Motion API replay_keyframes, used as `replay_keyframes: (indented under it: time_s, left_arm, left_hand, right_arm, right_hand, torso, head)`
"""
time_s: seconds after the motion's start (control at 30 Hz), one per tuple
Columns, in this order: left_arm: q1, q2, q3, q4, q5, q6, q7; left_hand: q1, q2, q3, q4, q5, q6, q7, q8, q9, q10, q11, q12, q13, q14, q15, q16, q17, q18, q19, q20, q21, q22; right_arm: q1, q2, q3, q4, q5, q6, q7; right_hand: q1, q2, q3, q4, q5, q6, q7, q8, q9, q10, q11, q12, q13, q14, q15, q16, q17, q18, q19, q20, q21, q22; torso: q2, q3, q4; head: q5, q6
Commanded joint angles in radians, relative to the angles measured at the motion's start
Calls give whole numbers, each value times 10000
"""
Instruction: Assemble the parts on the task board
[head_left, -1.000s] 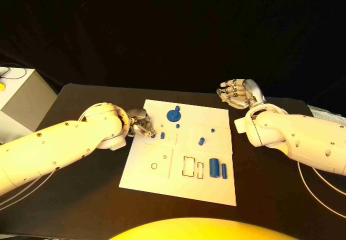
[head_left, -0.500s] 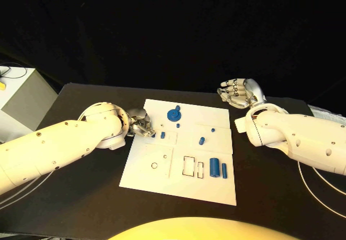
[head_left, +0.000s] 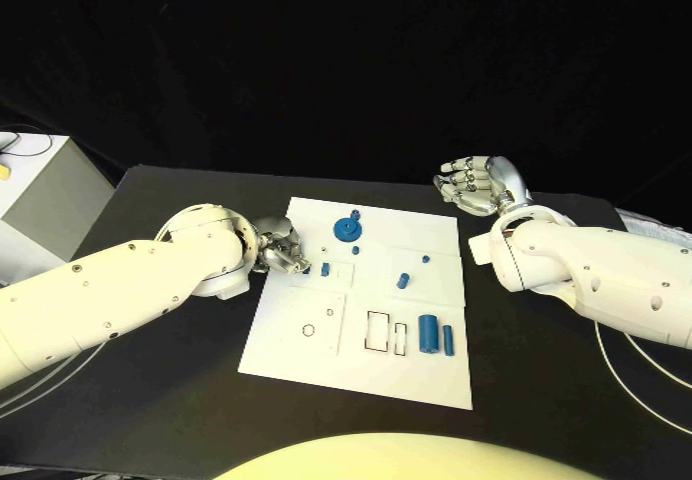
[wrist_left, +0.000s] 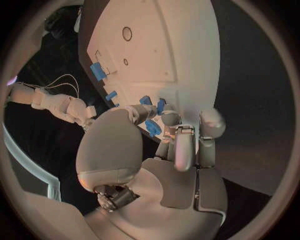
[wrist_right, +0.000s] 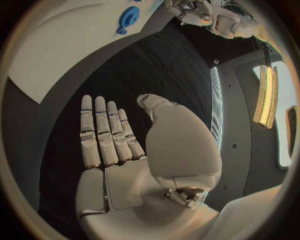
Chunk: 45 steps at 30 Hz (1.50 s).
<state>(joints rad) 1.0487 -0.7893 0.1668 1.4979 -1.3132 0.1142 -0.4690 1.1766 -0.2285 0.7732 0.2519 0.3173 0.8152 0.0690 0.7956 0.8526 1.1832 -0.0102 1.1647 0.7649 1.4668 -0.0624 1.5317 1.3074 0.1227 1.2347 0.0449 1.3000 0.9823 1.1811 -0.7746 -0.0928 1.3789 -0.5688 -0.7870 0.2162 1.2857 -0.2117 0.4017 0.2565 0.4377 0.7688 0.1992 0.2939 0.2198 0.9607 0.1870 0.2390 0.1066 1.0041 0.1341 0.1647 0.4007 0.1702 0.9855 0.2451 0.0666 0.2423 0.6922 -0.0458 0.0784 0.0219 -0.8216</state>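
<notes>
The white task board (head_left: 361, 370) lies in the middle of the table. On it are a blue gear (head_left: 346, 230), a blue cylinder (head_left: 428, 334), a blue bar (head_left: 449, 340) and several small blue pieces. My left hand (head_left: 281, 248) hangs over the board's left edge, fingers curled. Its thumb and one fingertip (wrist_left: 169, 119) flank a small blue piece (head_left: 326, 269) (wrist_left: 152, 128); whether they grip it I cannot tell. My right hand (head_left: 476, 185) (wrist_right: 119, 145) hovers off the board's far right corner, fingers straight and together, holding nothing.
A pale grey box (head_left: 43, 195) stands at the table's left edge. Empty outlined slots (head_left: 378, 333) and two small holes (head_left: 307, 330) mark the board's near half. Black table (head_left: 159, 400) surrounds the board.
</notes>
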Motion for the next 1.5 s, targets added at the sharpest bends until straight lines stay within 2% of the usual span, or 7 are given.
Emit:
replay_keyframes:
  time_s: [0.03,0.4,0.53,0.7,0.97,1.37,1.5]
  left_arm:
    - [-31,47,-2,-22,-62,89,106]
    - [-63,124,-31,-151,-44,101,117]
    - [-65,141,-94,-172,117,166,103]
    - [-66,190,-189,-172,213,236,98]
    - [-66,260,-277,-184,206,276,82]
    - [-66,331,-308,-241,59,186,26]
    - [-66,355,-310,-283,57,164,15]
  left_hand:
    - [-16,99,1724,-1683,39,122,-62,43,7,13,-8,-35,-8,735,-42,41,1779,-25,24,8,33,-8]
    - [-17,103,1744,-1698,27,123,-62,41,3,9,-8,-46,-22,729,-41,34,1763,-26,24,8,35,-3]
    - [-16,102,1745,-1701,26,124,-62,41,2,14,-8,-42,-14,732,-41,37,1771,-28,28,8,39,5]
    - [-14,100,1747,-1708,23,124,-62,41,1,29,-9,-27,16,742,-41,48,1799,-30,33,8,42,14]
    - [-11,94,1750,-1721,18,128,-63,42,0,50,-10,-10,48,752,-41,60,1827,-34,44,8,52,35]
    - [-11,76,1754,-1747,10,141,-64,45,-4,85,-11,15,91,766,-41,76,1866,-36,49,7,59,46]
    - [-117,-1,1711,-1728,-9,147,-59,39,-18,113,-3,12,91,761,-36,69,1848,-33,32,10,47,23]
  right_arm:
    - [-5,-3,2,27,-37,203,106]
    - [-7,-1,2,17,-40,245,97]
    - [-10,5,1,2,-40,263,82]
    - [-15,-2,1,-3,-40,275,66]
    - [-17,-29,1,-3,-37,282,45]
    - [-18,-32,1,1,-34,301,35]
    - [-20,-31,1,-3,-33,306,32]
  right_hand:
    - [-3,73,3,-39,58,-7,571,-46,-15,8,35,-44,-10,16,67,-43,-10,131,-44,24,-29,-12]
    - [-23,80,-3,-30,62,3,572,-51,-19,19,36,-50,-33,23,68,-59,-35,132,-48,26,-27,-43]
    - [-23,80,-3,-30,62,3,572,-51,-19,19,36,-50,-33,23,68,-59,-35,132,-48,26,-27,-43]
    - [-23,80,-3,-30,62,3,572,-51,-19,19,36,-50,-33,23,68,-59,-35,132,-48,26,-27,-43]
    - [-40,87,-8,-23,66,17,570,-53,-22,36,33,-53,-55,35,68,-72,-60,133,-46,28,-23,-72]
    - [-51,92,-11,-18,70,23,568,-56,-24,43,33,-56,-69,42,68,-80,-76,134,-46,29,-22,-91]
    - [-51,92,-11,-18,70,23,568,-56,-24,43,33,-56,-69,42,68,-80,-76,134,-46,29,-22,-91]
  torso:
    - [8,-2,-2]
    - [0,13,5]
    - [-8,21,0]
    - [-3,9,-14]
    - [-6,3,-3]
    - [-3,-1,-2]
    - [-1,3,6]
  head:
    - [-2,-9]
    - [-4,-73]
    - [6,-88]
    - [11,-93]
    - [-20,-81]
    - [-35,-102]
    - [-41,-105]
